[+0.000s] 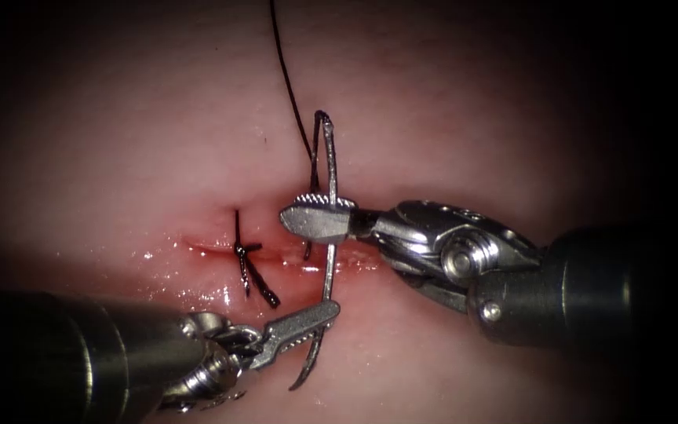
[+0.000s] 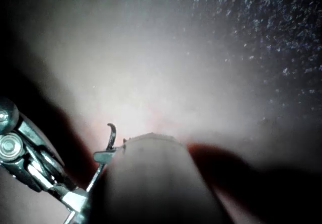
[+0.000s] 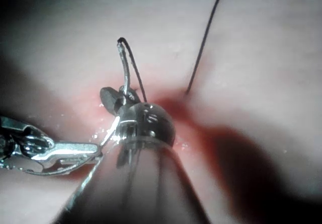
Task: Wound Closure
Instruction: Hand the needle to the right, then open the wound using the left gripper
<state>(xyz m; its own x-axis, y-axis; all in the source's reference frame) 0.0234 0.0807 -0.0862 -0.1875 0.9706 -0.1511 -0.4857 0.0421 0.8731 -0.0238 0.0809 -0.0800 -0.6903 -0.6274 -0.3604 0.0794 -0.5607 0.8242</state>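
Curved needle over the cut, clamped upper-curve by right claw, near its tip by left claw; thread trailing.

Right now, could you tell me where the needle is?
In the endoscope view the needle stands free above the cut, right of the tied stitch, held by both the right tool and left tool.

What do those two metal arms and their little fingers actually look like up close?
Each arm is a dark, round shaft ending in a shiny silver wrist with pins and hinges. The right tool and the left tool carry short, tapered steel fingers with fine saw-like teeth on their gripping faces.
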